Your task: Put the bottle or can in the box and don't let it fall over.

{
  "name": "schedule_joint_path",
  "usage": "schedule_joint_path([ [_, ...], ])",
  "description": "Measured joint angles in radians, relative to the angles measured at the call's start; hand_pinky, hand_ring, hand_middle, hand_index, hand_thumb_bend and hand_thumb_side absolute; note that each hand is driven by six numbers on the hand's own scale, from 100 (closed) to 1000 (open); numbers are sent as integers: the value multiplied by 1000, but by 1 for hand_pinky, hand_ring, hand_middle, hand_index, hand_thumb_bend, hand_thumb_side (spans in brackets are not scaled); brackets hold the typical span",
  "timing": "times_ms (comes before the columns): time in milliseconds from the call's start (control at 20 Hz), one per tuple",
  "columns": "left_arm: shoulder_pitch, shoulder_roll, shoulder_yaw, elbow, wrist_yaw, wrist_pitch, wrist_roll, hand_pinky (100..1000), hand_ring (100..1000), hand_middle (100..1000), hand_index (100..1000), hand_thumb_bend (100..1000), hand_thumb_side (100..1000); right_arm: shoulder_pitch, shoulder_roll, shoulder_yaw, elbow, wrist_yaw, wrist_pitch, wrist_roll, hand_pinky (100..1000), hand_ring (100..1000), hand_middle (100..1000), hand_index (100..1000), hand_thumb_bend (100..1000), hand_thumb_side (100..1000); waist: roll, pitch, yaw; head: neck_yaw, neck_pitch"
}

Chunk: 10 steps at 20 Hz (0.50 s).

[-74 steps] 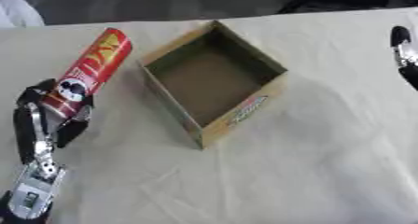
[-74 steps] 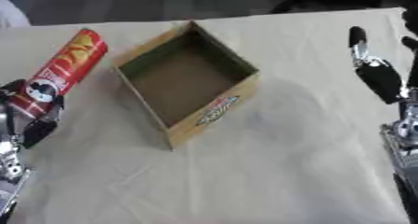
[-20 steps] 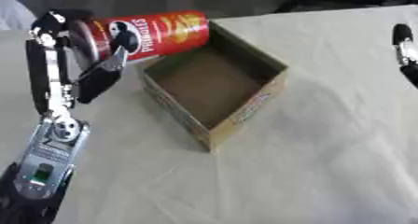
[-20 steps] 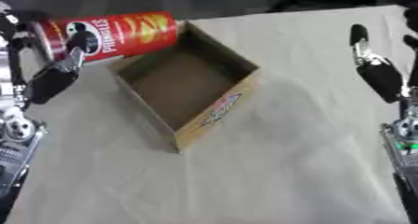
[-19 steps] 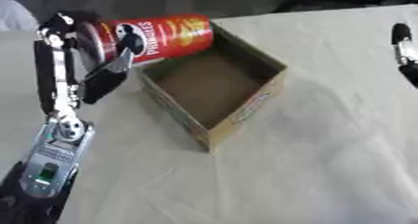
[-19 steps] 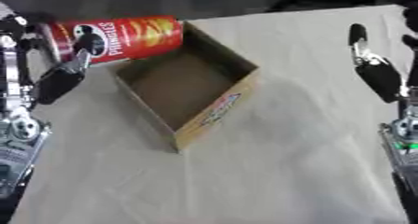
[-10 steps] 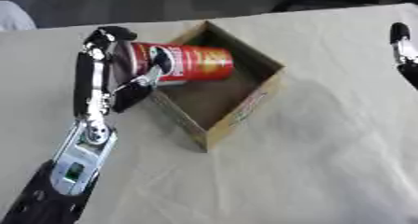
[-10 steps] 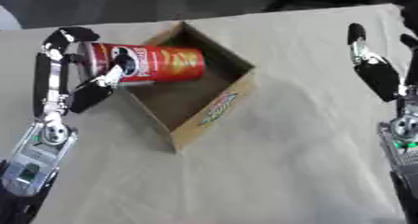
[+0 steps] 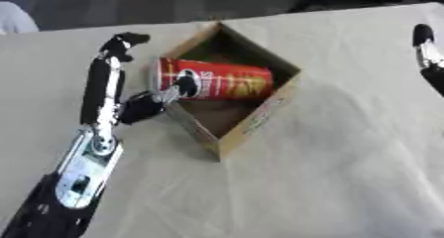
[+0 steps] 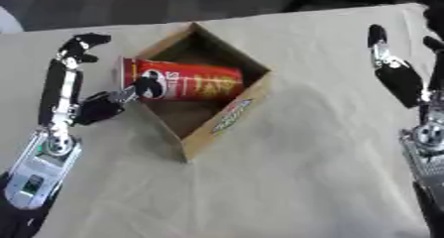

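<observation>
A red cylindrical can [image 9: 217, 81] lies on its side across the open cardboard box [image 9: 253, 124], its capped left end sticking out over the box's left rim. My left hand [image 9: 102, 83] stands just left of the box. Its thumb [image 9: 166, 94] rests against the can near the rim, while its long fingers [image 10: 61, 83] are bent at the tips and stand apart from the can's end. My right hand [image 10: 395, 78] is raised at the right edge, fingers straight, away from the box and holding nothing.
A beige cloth [image 9: 329, 172] with light creases covers the table. Dark shapes lie beyond the table's far edge, and a pale object [image 9: 13, 16] sits at the far left corner.
The left hand has carried the can from left of the box to over it, and the can now lies sideways in the box. The fingers have drawn away from the can. The right hand is still.
</observation>
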Motion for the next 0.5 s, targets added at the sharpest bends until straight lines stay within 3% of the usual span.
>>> schedule_joint_path([
  [150,6,1,7,-10,10,6,8,721,909,749,798,741,604,0,0,0,0,0,0,0,864,896,805,869,453,423,0,0,1,-2,0],
  [500,18,9,26,-35,30,10,41,700,889,734,780,661,593,1,0,0,0,0,0,0,864,896,805,869,453,422,-3,0,6,-3,0],
])
